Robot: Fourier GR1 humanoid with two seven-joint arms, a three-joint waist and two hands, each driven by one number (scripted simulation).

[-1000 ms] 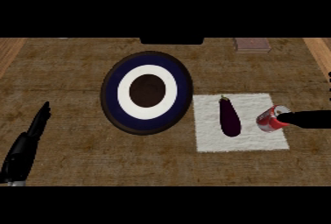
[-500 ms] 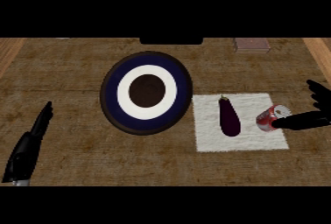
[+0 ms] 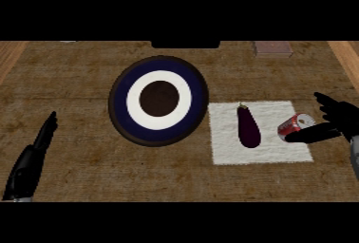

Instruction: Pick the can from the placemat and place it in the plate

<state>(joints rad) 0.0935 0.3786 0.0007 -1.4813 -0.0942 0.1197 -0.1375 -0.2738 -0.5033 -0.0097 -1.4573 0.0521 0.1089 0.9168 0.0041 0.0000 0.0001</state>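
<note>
A red can point(image 3: 294, 125) stands upright at the right edge of the white placemat point(image 3: 280, 153). My right hand point(image 3: 343, 121) is just right of it and open: the thumb reaches to the can's near side and touches it, while the fingers point up and away, apart from the can. The round plate point(image 3: 123, 118), with a dark blue rim, white ring and brown centre, sits left of the placemat with nothing on it. My left hand point(image 3: 32, 159) rests open at the lower left, fingers up.
A purple eggplant point(image 3: 248, 127) lies lengthwise on the placemat between the can and the plate. A pinkish box point(image 3: 273, 48) and a dark object point(image 3: 185, 44) sit at the counter's far edge. Wooden strips border the counter at left and right.
The right hand has moved in from the right, its fingers coming nearer the can, with the thumb beside it. The can, eggplant and left hand have stayed in place.
</note>
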